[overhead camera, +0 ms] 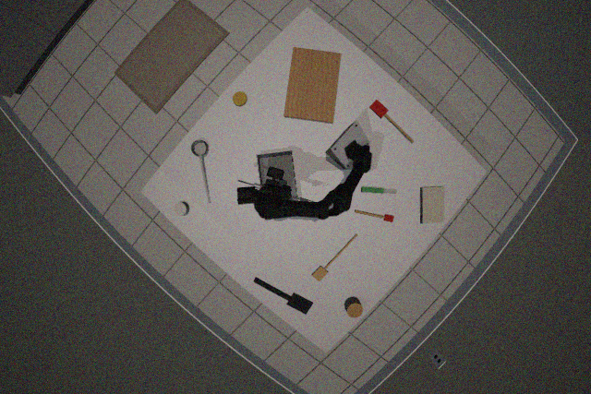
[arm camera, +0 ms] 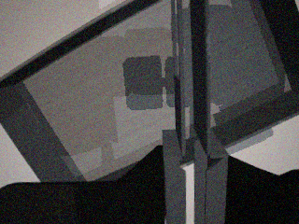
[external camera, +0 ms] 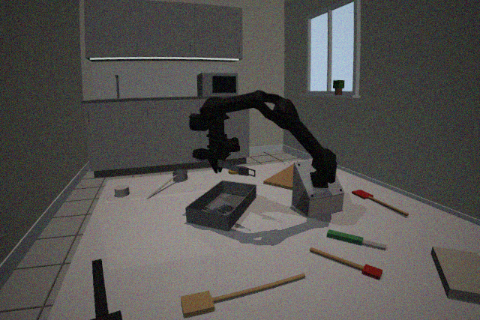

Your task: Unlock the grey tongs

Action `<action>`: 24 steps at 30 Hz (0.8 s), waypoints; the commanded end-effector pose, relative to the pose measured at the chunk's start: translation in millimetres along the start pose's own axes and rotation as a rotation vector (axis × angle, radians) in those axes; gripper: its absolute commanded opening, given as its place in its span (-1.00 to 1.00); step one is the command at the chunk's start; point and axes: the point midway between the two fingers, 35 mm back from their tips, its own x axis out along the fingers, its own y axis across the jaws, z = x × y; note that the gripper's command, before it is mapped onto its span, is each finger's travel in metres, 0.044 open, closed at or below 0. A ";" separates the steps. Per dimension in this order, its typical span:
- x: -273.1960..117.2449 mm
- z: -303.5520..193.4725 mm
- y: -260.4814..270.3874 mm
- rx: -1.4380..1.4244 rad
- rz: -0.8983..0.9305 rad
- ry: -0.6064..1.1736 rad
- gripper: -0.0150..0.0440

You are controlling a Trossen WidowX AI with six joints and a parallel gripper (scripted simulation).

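Note:
The grey tongs (external camera: 244, 171) (arm camera: 199, 70) are held in the air above the roasting tin (external camera: 205, 219) (overhead camera: 258, 163), roughly level, with a loop at the end toward the robot base, which sits a little lower in the exterior view. My gripper (arm camera: 179, 152) (external camera: 217, 170) points down and is shut on the tongs. In the wrist view their two arms run close together, nearly parallel, up from between the fingers. Whether the lock is engaged cannot be told. The arm hides much of them in the top view. The wooden board (overhead camera: 312, 84) (external camera: 282, 179) lies flat beyond the robot base.
A yellow disc (overhead camera: 239, 98) and a ladle-like tool (overhead camera: 205, 177) lie to the left in the top view. A red-headed spatula (overhead camera: 378, 108) lies right of the board. A green-handled tool (overhead camera: 372, 189) (external camera: 345, 237) and a smaller red-headed tool (overhead camera: 374, 214) lie near the arm.

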 end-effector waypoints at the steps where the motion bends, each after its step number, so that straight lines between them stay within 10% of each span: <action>1: -5.5 -7.7 8.8 0.156 -0.005 0.012 -1.00; 24: -13.1 -36.0 48.6 1.047 -0.015 0.027 -1.00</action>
